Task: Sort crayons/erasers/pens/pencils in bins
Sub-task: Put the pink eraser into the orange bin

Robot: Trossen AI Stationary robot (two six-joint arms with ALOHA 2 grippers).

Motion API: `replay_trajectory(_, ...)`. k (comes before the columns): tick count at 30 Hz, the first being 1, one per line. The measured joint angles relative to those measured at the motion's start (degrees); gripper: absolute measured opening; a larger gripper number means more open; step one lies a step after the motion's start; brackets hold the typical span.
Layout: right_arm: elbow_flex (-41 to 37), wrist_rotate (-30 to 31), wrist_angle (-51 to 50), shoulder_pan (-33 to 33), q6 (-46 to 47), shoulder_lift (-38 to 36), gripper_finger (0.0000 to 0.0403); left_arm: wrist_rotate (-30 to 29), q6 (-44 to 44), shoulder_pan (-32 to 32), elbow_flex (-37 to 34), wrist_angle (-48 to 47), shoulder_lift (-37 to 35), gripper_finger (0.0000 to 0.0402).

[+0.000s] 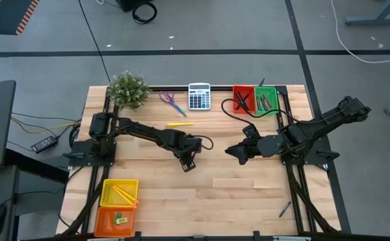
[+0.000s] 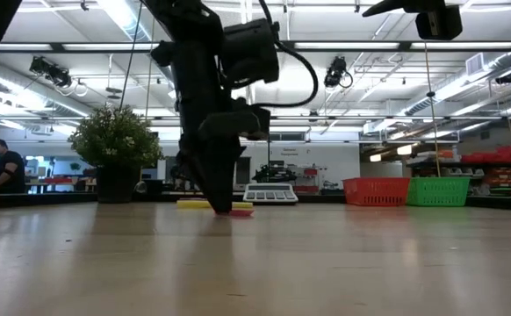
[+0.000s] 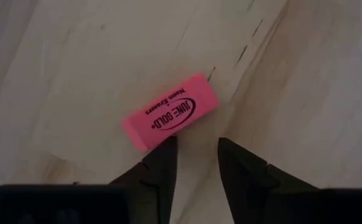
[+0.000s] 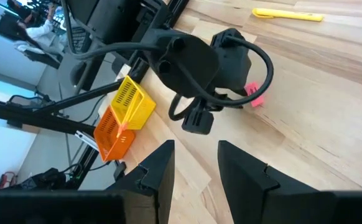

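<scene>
A pink eraser lies flat on the wooden table near its middle, and shows small in the right wrist view. My left gripper points steeply down right over it, low above the wood. It is open by a narrow gap, and the eraser lies just ahead of the fingertips, not between them. My right gripper hangs open in the air to the right of it, holding nothing. A yellow pen lies farther back on the table. My left gripper comes from above, and one fingertip stands right at the eraser's near long edge. Whether it touches that edge I cannot tell. The eraser lies flat on the table, outside the gap.
The red bin and green bin stand at the far right with dark sticks in them. The yellow bin and orange bin stand at the near left. A calculator, scissors and a plant line the far edge.
</scene>
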Motion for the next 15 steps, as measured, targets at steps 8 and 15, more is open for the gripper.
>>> replay_trajectory(8, 0.0, 0.24, -0.88, 0.02, -0.39, 0.01, 0.0129, -2.51, 3.76, 0.29, 0.2, 1.15, -2.21, 0.0134)
replay_trajectory(15, 0.0, 0.26, -1.22, 0.0, -0.07, 0.01, 0.0129, -2.93, 12.87, 2.0, 0.2, 0.49, -2.34, 0.0146)
